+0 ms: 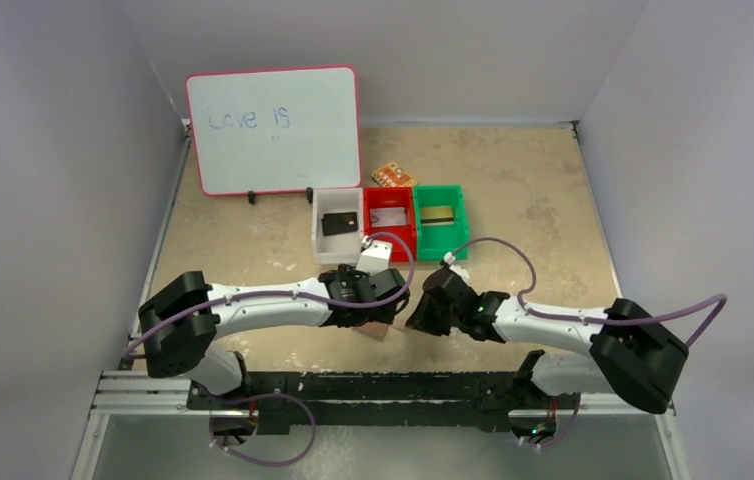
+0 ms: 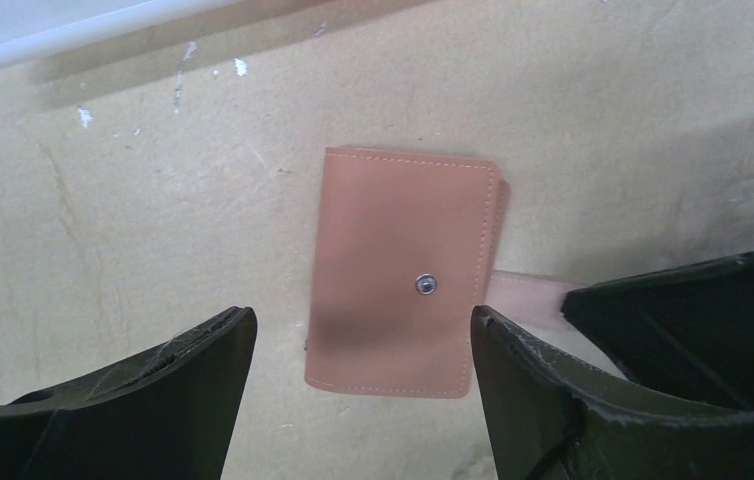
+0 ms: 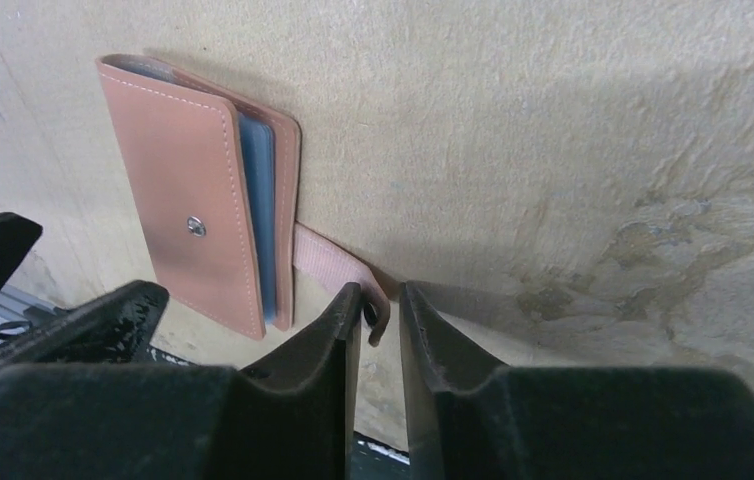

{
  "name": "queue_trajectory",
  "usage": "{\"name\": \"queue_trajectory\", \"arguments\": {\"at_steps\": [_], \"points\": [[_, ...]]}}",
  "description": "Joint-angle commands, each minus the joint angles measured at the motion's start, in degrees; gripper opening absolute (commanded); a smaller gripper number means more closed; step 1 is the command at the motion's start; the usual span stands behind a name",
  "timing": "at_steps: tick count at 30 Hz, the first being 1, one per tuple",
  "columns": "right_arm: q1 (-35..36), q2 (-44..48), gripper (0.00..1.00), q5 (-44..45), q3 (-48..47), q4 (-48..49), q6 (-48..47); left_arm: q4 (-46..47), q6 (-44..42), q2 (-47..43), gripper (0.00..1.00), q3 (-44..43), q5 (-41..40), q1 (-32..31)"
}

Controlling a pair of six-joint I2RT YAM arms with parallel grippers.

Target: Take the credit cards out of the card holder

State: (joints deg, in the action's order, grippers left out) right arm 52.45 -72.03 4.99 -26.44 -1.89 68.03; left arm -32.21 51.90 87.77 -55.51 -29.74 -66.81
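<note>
**First:** At the near edge of the table, between the two arms, what do the hands have?

**Second:** The left gripper (image 2: 361,318) is spread wide and hovers with one finger on either side of the card holder (image 2: 398,250), touching nothing that I can see. The right gripper (image 3: 381,295) is drawn in to a narrow slit, with the tip of the snap tab (image 3: 328,262) inside it. I cannot tell whether it is actually pinching the tab.

**First:** And the holder's condition?

**Second:** It lies flat on the table (image 1: 523,200), folded over but unsnapped. The metal stud (image 2: 426,285) faces up and the tab trails out toward the right gripper. Pale blue lining shows at the open edge, but no card is visible from here.

**First:** How will it handle?

**Second:** In my judgement it is light, with a soft, floppy cover. The smooth skin would likely slide on the board if it were pulled by the tab alone. Any cards inside should be thin, stiff and slick. I would use the tab to lift the flap and clamp the body across its long edges so that it cannot drag.

**First:** The surface and the room?

**Second:** The table is a flat tan board, mottled and scuffed. Farther back, a white bin (image 1: 317,228), a red bin (image 1: 390,191) and a green bin (image 1: 440,188) stand in a row. An orange packet (image 1: 393,176) lies behind them, and a whiteboard (image 1: 273,130) is propped up at the back. Grey walls close in on three sides.
</note>
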Motion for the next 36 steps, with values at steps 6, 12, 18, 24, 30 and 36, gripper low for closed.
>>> {"name": "queue_trajectory", "arguments": {"at_steps": [6, 12, 18, 24, 30, 36], "points": [[-0.3, 6.4, 0.1, 2.4, 6.0, 0.6, 3.2, -0.9, -1.6, 1.4, 0.79, -4.1, -1.5, -2.4], [-0.7, 11.1, 0.04, 1.0, 11.9, 7.6, 7.4, -3.5, -2.1, 6.9, 0.79, -7.6, -3.6, -5.3], [-0.8, 12.9, 0.04, -0.5, 15.9, 12.7, 10.8, -6.8, -0.1, 12.3, 0.79, -11.1, -10.3, -7.5], [-0.9, 14.6, 0.05, 0.5, 16.0, 9.9, 11.0, -12.8, 3.3, 16.3, 0.73, -13.0, -16.6, -8.2], [-1.2, 16.0, 0.05, 0.9, 15.6, 8.4, 10.8, -14.3, 4.6, 16.3, 0.65, -13.2, -19.1, -8.4], [-1.2, 19.4, 0.03, 1.3, 11.6, 5.6, 6.3, -14.4, 6.8, 11.5, 0.59, -11.2, -21.8, -8.5]]}}
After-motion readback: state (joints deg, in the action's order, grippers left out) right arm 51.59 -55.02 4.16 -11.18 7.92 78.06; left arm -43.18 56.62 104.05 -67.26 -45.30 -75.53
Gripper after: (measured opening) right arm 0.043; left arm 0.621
